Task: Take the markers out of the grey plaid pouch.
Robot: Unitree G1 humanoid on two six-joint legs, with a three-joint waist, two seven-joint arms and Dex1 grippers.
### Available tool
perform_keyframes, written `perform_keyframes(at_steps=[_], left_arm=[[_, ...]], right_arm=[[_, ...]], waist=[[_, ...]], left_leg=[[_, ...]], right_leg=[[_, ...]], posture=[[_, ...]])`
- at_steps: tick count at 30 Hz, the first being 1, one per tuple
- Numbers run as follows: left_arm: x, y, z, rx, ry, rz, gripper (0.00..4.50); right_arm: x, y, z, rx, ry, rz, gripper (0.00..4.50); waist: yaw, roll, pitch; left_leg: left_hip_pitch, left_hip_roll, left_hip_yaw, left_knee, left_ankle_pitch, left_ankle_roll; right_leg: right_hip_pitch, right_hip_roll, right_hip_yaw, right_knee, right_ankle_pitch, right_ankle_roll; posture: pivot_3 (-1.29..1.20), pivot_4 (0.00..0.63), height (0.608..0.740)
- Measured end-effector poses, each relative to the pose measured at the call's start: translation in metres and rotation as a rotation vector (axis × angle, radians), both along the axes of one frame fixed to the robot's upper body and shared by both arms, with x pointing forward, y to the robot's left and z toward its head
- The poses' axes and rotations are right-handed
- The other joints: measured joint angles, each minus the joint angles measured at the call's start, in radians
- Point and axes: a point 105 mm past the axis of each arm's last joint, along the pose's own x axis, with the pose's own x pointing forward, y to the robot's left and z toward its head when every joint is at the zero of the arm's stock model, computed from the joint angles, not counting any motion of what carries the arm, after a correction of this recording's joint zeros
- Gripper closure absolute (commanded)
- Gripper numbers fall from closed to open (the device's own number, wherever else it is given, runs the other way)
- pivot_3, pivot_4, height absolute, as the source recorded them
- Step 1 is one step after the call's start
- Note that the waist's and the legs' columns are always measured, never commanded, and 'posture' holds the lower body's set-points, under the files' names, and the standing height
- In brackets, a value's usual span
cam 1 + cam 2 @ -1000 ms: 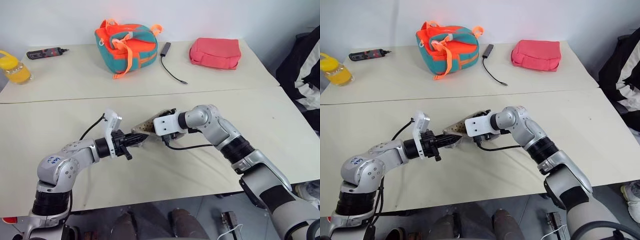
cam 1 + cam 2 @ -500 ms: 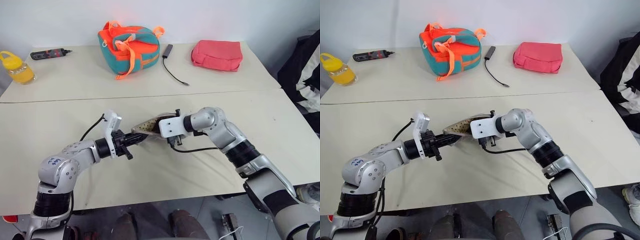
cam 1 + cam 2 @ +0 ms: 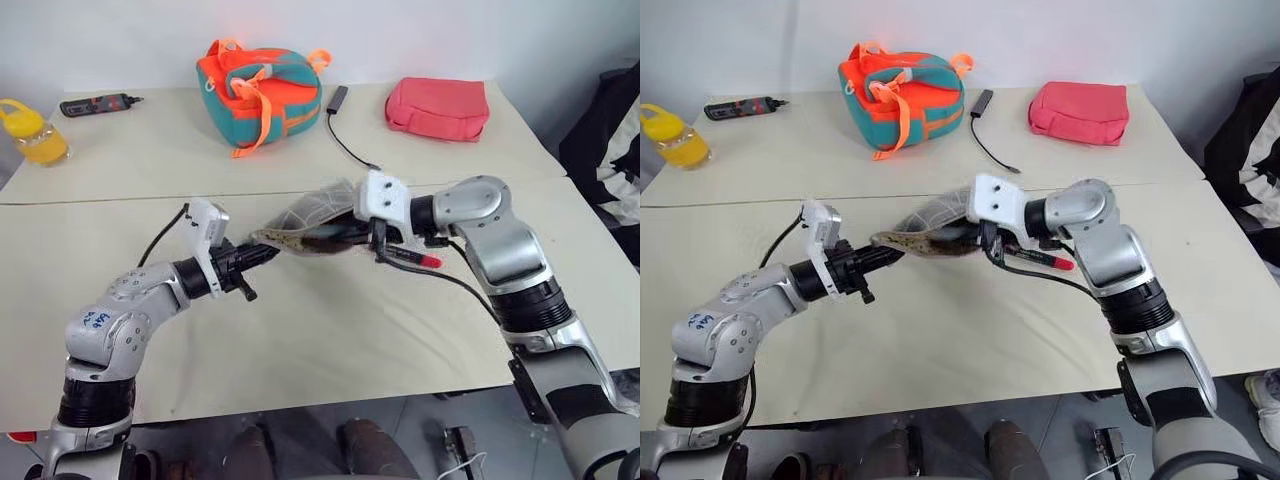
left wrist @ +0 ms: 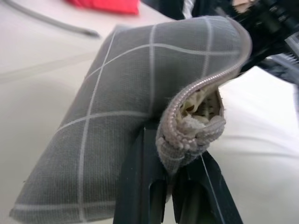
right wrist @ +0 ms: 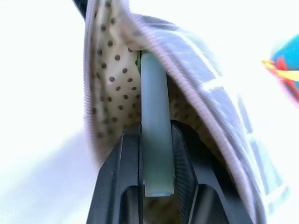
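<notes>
- Currently we have the grey plaid pouch (image 3: 310,222) lifted off the table (image 3: 330,330), mid-frame in the head views, strung between both grippers.
- Left gripper (image 4: 168,186): fingers together, clamped on the pouch's zipper-edge corner. It works as an anchor so the mouth stays taut and open toward the other arm.
- Right gripper (image 5: 156,186): fingers pinched on a pale green marker (image 5: 155,126), barrel lying along the gap between them. The marker's far end is inside the pouch mouth, against the dotted beige lining; the near end lies between the fingers.
- A red-and-black pen-like item (image 3: 412,259) shows just under the right gripper, centre-right of the left eye view. We can't tell whether it is held, hanging from the pouch, or lying on the table.
- Judgement: we're mid-extraction, the marker gripped but not clear of the pouch. Next move needs a straight pull along the marker's axis, away from the left gripper.
- Risk: the lining could snag the marker tip, or the pouch corner could slip from the left pinch.
- Upper frame clutter sits well apart: teal-and-orange bag (image 3: 262,85), pink pouch (image 3: 437,107), yellow bottle (image 3: 28,133), black tool (image 3: 95,103), cable (image 3: 345,135).
</notes>
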Motion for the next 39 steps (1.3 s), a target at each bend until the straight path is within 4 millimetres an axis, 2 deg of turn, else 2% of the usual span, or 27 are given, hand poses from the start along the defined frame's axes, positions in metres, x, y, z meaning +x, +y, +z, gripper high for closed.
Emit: perform_keyframes(at_steps=[3, 6, 8, 13, 16, 21, 24, 27, 29, 30, 32, 39], left_arm=[[0.013, 0.008, 0.014, 0.026, -0.108, 0.073, 4.50], [0.031, 0.039, 0.019, 0.048, -0.149, 0.242, 4.50], [0.037, 0.056, 0.017, 0.053, -0.140, 0.316, 4.50], [0.037, 0.070, 0.013, 0.072, -0.156, 0.384, 4.50], [0.032, 0.086, 0.009, 0.198, -0.219, 0.445, 4.50], [0.012, 0.119, -0.005, 0.555, -0.342, 0.485, 4.50], [0.003, 0.129, -0.007, 0.784, -0.438, 0.464, 4.50], [-0.002, 0.134, -0.014, 0.891, -0.479, 0.468, 4.50], [-0.003, 0.132, -0.024, 0.879, -0.465, 0.475, 4.50], [-0.004, 0.129, -0.030, 0.849, -0.450, 0.478, 3.92], [-0.004, 0.124, -0.039, 0.799, -0.417, 0.468, 3.48], [-0.012, 0.111, -0.051, 0.666, -0.333, 0.390, 1.25]], right_arm=[[-0.003, -0.006, 0.019, 0.046, -0.029, -0.011, 4.02], [-0.008, -0.006, 0.023, 0.042, -0.050, 0.019, 4.02], [-0.006, -0.006, 0.022, 0.025, -0.079, 0.024, 4.02], [0.008, -0.018, 0.003, -0.040, -0.099, -0.030, 4.02], [0.006, -0.017, -0.001, -0.026, -0.089, -0.018, 4.02], [0.010, -0.029, -0.037, -0.025, -0.111, -0.084, 4.02], [0.019, -0.043, -0.060, -0.030, -0.179, -0.185, 4.02], [0.014, -0.050, -0.082, -0.050, -0.248, -0.222, 4.02], [0.011, -0.053, -0.093, -0.053, -0.288, -0.236, 4.02], [0.009, -0.052, -0.095, -0.044, -0.298, -0.237, 4.02], [0.008, -0.049, -0.098, -0.018, -0.290, -0.242, 3.29], [0.001, -0.043, -0.094, 0.091, -0.170, -0.223, 0.92]], waist=[[0.004, 0.000, 0.000], [-0.002, 0.000, 0.000], [-0.006, 0.000, 0.000], [-0.002, -0.001, 0.001], [-0.002, -0.001, 0.001], [-0.010, -0.001, 0.001], [-0.011, -0.001, 0.001], [-0.008, -0.001, 0.001], [-0.008, -0.001, 0.001], [-0.008, -0.001, 0.001], [-0.010, -0.001, 0.001], [-0.010, -0.001, 0.001]], left_leg=[[0.000, 0.000, 0.002, 0.000, 0.000, 0.000], [0.000, 0.001, 0.009, -0.001, 0.000, 0.000], [0.000, 0.000, 0.011, -0.002, 0.000, 0.000], [-0.001, 0.000, 0.011, -0.001, 0.000, 0.001], [-0.002, 0.001, 0.012, -0.005, -0.001, 0.000], [-0.005, 0.001, 0.012, -0.008, -0.001, -0.001], [-0.011, 0.001, 0.014, -0.007, -0.001, -0.001], [-0.011, 0.001, 0.016, -0.007, -0.001, -0.001], [-0.011, 0.001, 0.017, -0.008, -0.001, -0.001], [-0.011, 0.001, 0.017, -0.007, -0.001, -0.001], [-0.010, 0.002, 0.017, -0.004, -0.001, 0.000], [-0.009, 0.002, 0.017, 0.002, 0.000, 0.001]], right_leg=[[0.000, 0.000, 0.000, -0.001, 0.000, 0.000], [-0.001, 0.000, 0.001, -0.001, 0.000, 0.000], [-0.001, 0.000, 0.002, -0.001, 0.000, 0.000], [-0.002, -0.001, 0.002, -0.005, 0.000, 0.000], [-0.005, -0.001, 0.002, -0.004, 0.000, 0.000], [-0.010, -0.001, 0.002, -0.006, 0.000, 0.000], [-0.017, -0.002, 0.005, -0.005, 0.000, 0.000], [-0.017, -0.002, 0.005, -0.005, 0.000, 0.000], [-0.017, -0.002, 0.005, -0.004, 0.000, 0.000], [-0.017, -0.002, 0.005, -0.003, 0.000, 0.000], [-0.017, -0.001, 0.005, 0.001, 0.000, 0.000], [-0.015, -0.001, 0.004, 0.005, 0.000, 0.000]], posture=[[0.00, 0.150, 0.740], [0.00, 0.150, 0.740], [0.00, 0.150, 0.740], [0.00, 0.150, 0.740], [0.00, 0.150, 0.740], [0.00, 0.150, 0.740], [0.00, 0.150, 0.740], [0.00, 0.150, 0.740], [0.00, 0.150, 0.740], [0.00, 0.150, 0.740], [0.00, 0.150, 0.740], [0.00, 0.150, 0.740]])
